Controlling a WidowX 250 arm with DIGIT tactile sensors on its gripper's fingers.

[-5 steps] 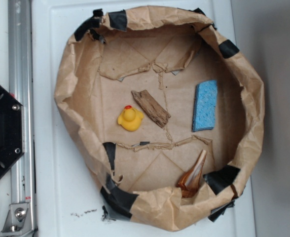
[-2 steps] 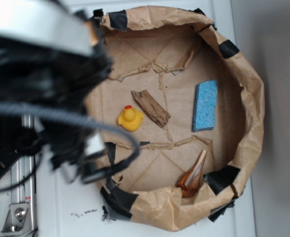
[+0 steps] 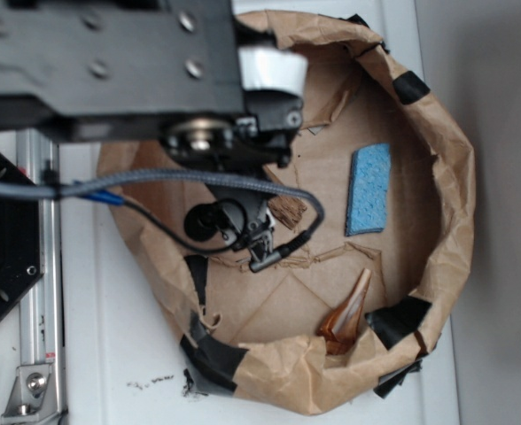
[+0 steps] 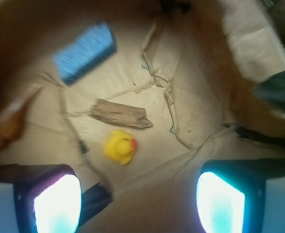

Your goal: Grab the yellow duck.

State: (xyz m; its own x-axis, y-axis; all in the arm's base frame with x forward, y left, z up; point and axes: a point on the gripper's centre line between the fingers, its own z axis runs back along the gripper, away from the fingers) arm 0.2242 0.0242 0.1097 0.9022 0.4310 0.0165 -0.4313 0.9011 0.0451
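Observation:
In the wrist view the yellow duck (image 4: 120, 147) sits on the brown paper floor, its red-orange beak pointing right. It lies just below a piece of wood (image 4: 118, 114). My gripper (image 4: 138, 204) is open above the near paper wall. Its two pale fingertips (image 4: 55, 204) are wide apart at the bottom corners, with nothing between them. The duck is ahead of the fingers and slightly left of their midline, untouched. In the exterior view my arm (image 3: 110, 62) reaches over the left half of the paper bowl and hides the duck.
A crumpled paper wall (image 3: 447, 221) with black tape patches rings the floor. Inside lie a blue sponge (image 3: 369, 189) (image 4: 84, 52) and an amber-brown pointed object (image 3: 347, 314) (image 4: 7, 124). The wood (image 3: 287, 212) peeks out beside the arm. A metal rail (image 3: 34, 266) runs along the left.
My arm has swung in from the left over the bowl. It now covers the duck and most of the wood in the exterior view. The objects have not moved.

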